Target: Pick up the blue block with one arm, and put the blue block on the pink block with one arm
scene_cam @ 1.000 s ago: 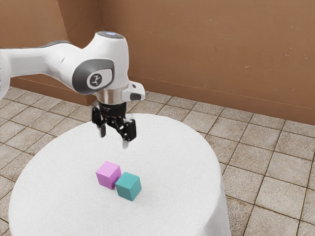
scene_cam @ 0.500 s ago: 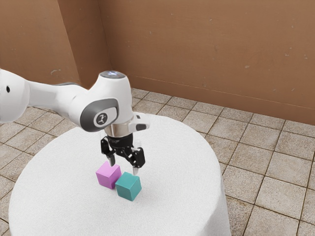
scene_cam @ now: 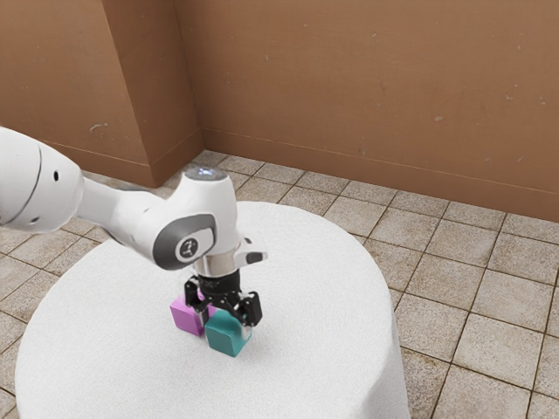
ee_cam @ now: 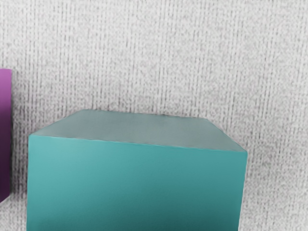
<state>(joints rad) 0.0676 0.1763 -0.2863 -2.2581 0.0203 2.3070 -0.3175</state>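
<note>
The gripper (scene_cam: 227,319) has come down since a moment ago, low over the blue block (scene_cam: 225,339), jaws still spread astride it, unclamped. The pink block (scene_cam: 182,316) touches it, mid-tabletop (scene_cam: 332,288).

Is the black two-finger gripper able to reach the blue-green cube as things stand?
Probably yes: the black gripper hangs over the blue-green cube with nothing between, though the pink cube stands close beside it.

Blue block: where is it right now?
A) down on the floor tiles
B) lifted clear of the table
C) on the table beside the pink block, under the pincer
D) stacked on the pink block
C: the blue block sits on the white table right beside the pink block, with the pincer low over it.
</note>
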